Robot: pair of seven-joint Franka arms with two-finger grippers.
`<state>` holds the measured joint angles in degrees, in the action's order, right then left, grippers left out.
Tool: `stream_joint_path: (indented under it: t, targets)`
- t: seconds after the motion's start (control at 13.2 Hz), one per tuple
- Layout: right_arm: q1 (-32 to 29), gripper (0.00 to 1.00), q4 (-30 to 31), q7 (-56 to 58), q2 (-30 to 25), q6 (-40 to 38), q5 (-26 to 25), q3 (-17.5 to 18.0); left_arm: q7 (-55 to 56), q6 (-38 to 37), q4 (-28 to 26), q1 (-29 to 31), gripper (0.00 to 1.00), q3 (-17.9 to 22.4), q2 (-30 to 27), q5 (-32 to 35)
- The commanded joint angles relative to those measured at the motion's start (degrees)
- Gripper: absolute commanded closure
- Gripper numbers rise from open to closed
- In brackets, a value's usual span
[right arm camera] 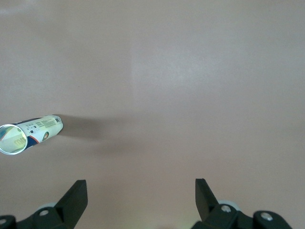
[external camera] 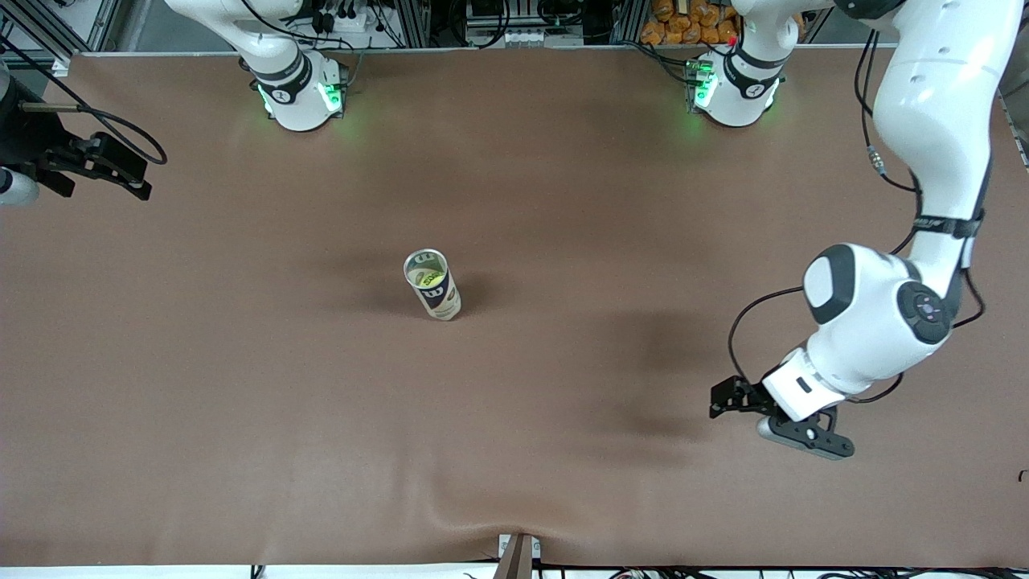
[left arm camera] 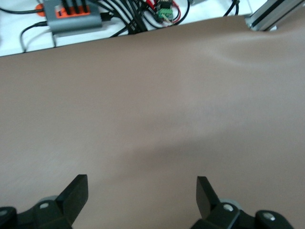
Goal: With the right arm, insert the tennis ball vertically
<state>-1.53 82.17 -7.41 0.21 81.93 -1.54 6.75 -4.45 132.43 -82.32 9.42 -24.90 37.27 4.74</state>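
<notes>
A tennis ball can point(external camera: 434, 289) stands upright near the middle of the brown table, its open mouth facing up. A yellow tennis ball point(external camera: 432, 279) shows inside it through the mouth. The right wrist view catches the can point(right arm camera: 33, 132) off to one side, well away from my right gripper point(right arm camera: 141, 191), which is open and empty. In the front view my right gripper point(external camera: 143, 178) hangs over the right arm's end of the table. My left gripper point(external camera: 718, 402) moves, open, over the left arm's end, with only bare cloth between its fingers point(left arm camera: 76, 193).
The brown table cover point(external camera: 563, 201) has wrinkles near the front camera's edge, where a small clamp point(external camera: 518, 555) sits. Cables and a grey box point(left arm camera: 71, 19) lie off the table's edge in the left wrist view. The arm bases point(external camera: 301, 96) point(external camera: 735, 88) stand farthest from the front camera.
</notes>
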Motion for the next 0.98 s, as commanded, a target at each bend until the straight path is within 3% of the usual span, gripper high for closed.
stream_joint_path:
  t: [0.0,0.45,0.75,0.91]
  targets:
    - [-0.84,0.0,-1.31,0.38,0.58,0.07,-0.13,0.55,1.29,-8.47,-0.91,0.07,0.0,0.91,-6.67,5.25]
    - [-0.84,0.0,-1.05,0.47,0.58,1.12,-0.13,0.55,2.34,-22.82,0.06,1.04,0.0,1.43,-15.63,5.98]
    - [-0.93,0.0,-0.96,0.47,0.75,2.62,-0.13,0.55,1.38,-30.1,-1.52,-7.02,0.0,14.76,-25.3,5.54]
    - [-1.98,0.0,-0.88,0.56,1.01,2.62,0.04,0.55,1.82,-36.78,-1.61,-9.41,0.0,17.86,-28.38,5.01]
